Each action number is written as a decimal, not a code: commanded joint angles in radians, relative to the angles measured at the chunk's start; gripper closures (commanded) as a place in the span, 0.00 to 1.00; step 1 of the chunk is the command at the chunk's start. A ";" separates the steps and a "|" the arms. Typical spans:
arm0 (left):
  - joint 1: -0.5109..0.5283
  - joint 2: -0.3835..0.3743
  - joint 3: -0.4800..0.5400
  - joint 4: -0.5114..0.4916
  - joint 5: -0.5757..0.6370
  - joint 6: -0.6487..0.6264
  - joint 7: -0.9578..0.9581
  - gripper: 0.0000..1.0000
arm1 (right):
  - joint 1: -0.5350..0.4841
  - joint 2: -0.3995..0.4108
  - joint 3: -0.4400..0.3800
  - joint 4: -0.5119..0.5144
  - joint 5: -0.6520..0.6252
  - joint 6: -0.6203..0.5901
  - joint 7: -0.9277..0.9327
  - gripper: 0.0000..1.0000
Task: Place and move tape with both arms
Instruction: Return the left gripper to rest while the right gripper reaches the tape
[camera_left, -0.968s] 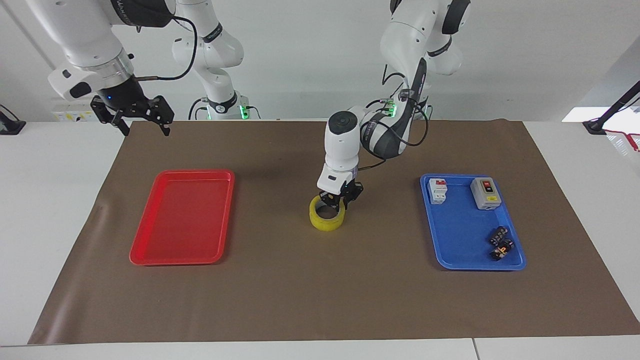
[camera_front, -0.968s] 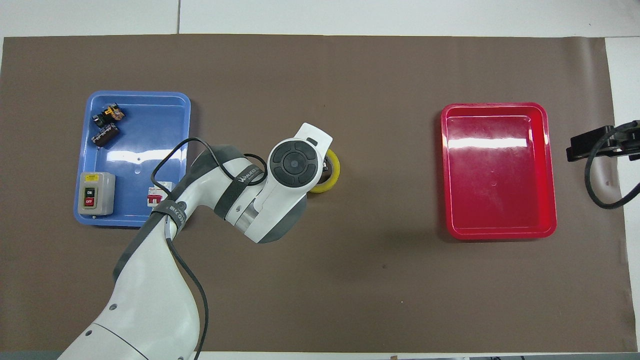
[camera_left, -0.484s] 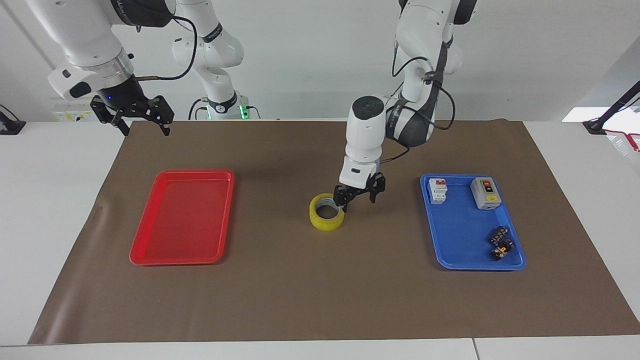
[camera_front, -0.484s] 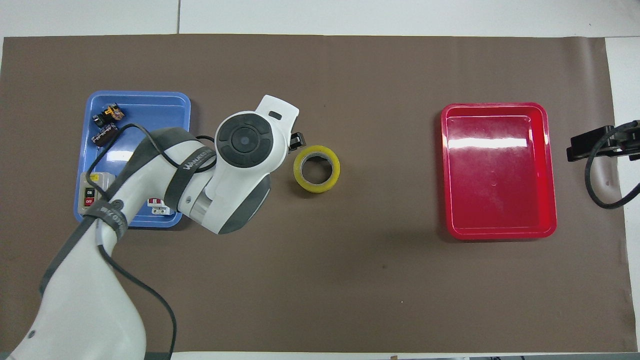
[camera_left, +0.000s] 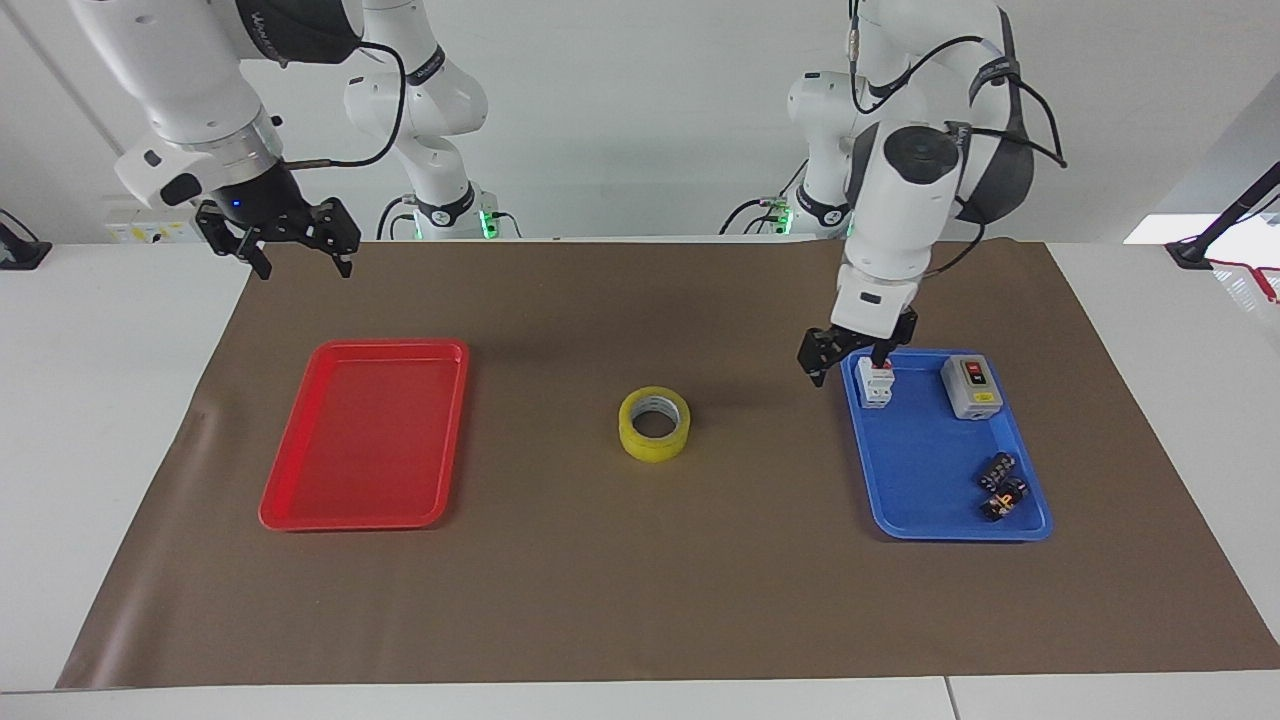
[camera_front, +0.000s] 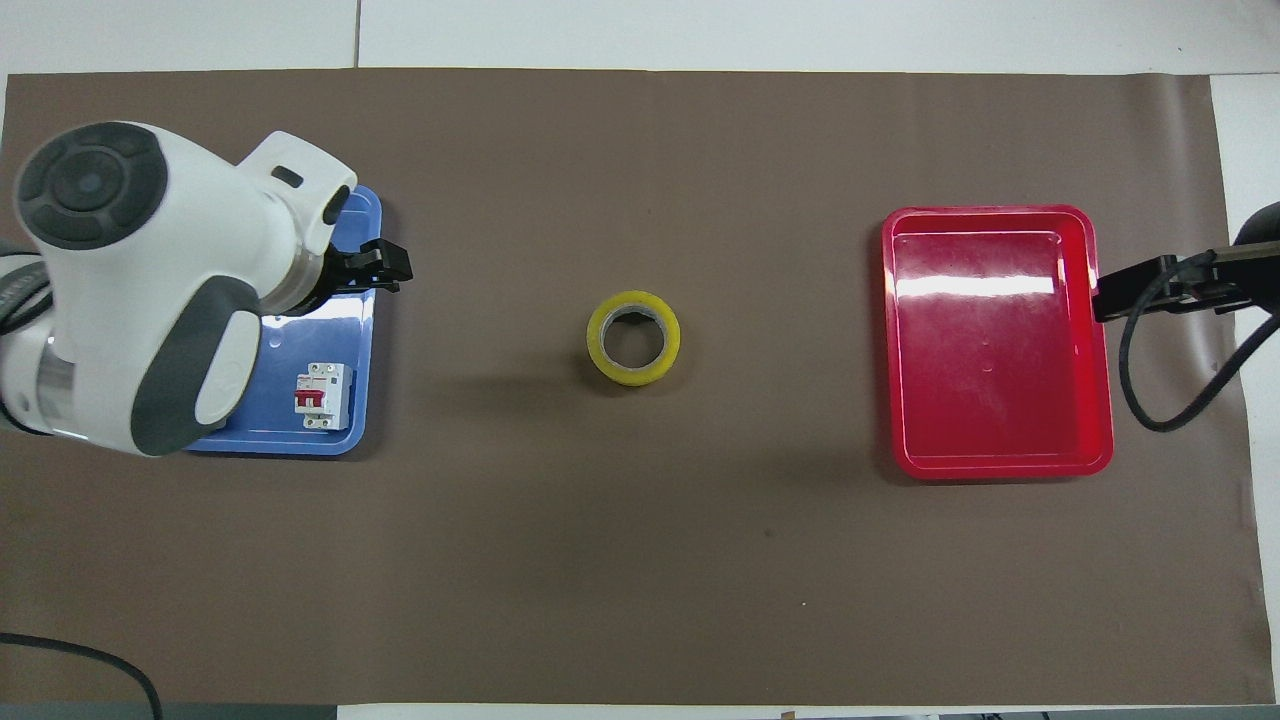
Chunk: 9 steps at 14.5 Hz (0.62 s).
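The yellow tape roll (camera_left: 654, 424) lies flat on the brown mat in the middle of the table, free of both grippers; it also shows in the overhead view (camera_front: 633, 338). My left gripper (camera_left: 848, 365) is open and empty, raised over the edge of the blue tray (camera_left: 925, 470) that faces the tape. In the overhead view the left gripper (camera_front: 385, 270) pokes out from under the arm. My right gripper (camera_left: 303, 262) is open and empty, waiting high over the mat's right side, close to the red tray (camera_left: 365, 345).
The red tray (camera_front: 990, 211) is empty. The blue tray (camera_front: 365, 205) holds a white and red breaker (camera_left: 876, 382), a grey switch box (camera_left: 971, 386) and small black parts (camera_left: 1000, 485). The left arm covers much of that tray from above.
My left gripper let go of the tape, rose and swung away to the blue tray's edge. The tape stayed on the mat. My right gripper shifted slightly toward the red tray.
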<state>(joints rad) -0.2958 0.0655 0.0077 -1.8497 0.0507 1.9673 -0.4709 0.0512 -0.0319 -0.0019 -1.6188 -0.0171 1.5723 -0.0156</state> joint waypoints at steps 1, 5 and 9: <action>0.095 -0.062 -0.009 -0.037 -0.038 -0.062 0.164 0.00 | 0.054 0.036 0.008 -0.017 0.037 0.054 -0.009 0.00; 0.217 -0.098 -0.006 -0.033 -0.038 -0.120 0.336 0.00 | 0.209 0.145 0.007 -0.010 0.080 0.179 0.132 0.00; 0.285 -0.102 0.003 0.007 -0.038 -0.148 0.383 0.00 | 0.350 0.224 0.007 -0.073 0.080 0.358 0.228 0.00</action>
<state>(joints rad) -0.0339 -0.0208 0.0117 -1.8550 0.0348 1.8485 -0.1163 0.3533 0.1782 0.0094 -1.6471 0.0513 1.8511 0.1747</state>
